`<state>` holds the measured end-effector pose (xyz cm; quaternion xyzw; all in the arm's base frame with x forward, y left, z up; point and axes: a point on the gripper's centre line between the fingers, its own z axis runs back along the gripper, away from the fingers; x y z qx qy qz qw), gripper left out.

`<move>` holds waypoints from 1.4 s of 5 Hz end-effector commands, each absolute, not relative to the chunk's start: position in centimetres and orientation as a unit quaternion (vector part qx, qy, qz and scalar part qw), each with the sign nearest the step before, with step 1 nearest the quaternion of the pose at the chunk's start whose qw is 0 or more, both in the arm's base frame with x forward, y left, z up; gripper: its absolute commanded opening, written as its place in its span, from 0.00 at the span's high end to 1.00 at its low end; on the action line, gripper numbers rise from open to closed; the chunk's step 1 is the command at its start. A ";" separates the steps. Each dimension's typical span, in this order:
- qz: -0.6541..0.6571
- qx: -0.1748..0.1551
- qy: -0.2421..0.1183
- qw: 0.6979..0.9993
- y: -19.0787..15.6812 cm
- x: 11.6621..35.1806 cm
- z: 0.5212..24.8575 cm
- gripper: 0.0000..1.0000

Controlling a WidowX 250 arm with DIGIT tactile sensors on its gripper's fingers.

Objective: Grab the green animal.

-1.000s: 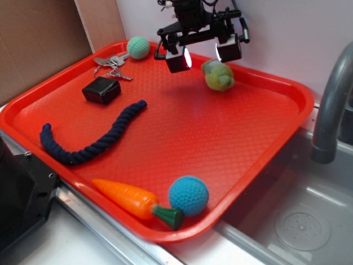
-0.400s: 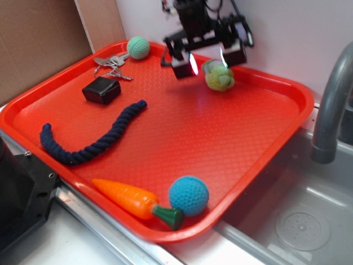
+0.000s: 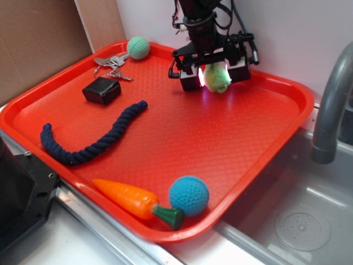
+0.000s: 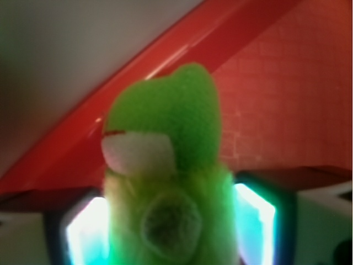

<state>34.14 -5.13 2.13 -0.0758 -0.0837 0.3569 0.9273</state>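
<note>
Gripper point(image 3: 214, 77) has dropped, fingers apart, around the fuzzy yellow-green animal point(image 3: 216, 78).

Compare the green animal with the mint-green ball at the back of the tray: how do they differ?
The green animal is fuzzy yellow-green plush with a lumpy shape; the mint-green ball is a smooth crocheted sphere. The animal sits between the fingers of the gripper; the ball sits free, with nothing around it. The animal is near the tray's back right rim, the ball in the back left corner beside the keys. Both are small, greenish and soft-looking.
</note>
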 end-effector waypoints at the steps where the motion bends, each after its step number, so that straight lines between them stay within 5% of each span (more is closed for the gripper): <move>1: 0.289 -0.065 -0.023 0.955 -3.4 30.9 5.8 1.00; 2: 0.206 -0.078 0.023 0.975 -4.0 28.8 10.8 1.00; 4: 0.089 -0.048 -0.058 0.993 -2.8 22.8 20.5 1.00; 5: 0.082 -0.042 -0.085 0.992 -2.0 21.9 22.7 1.00; 7: 0.057 -0.030 -0.054 0.996 -2.0 20.9 21.5 1.00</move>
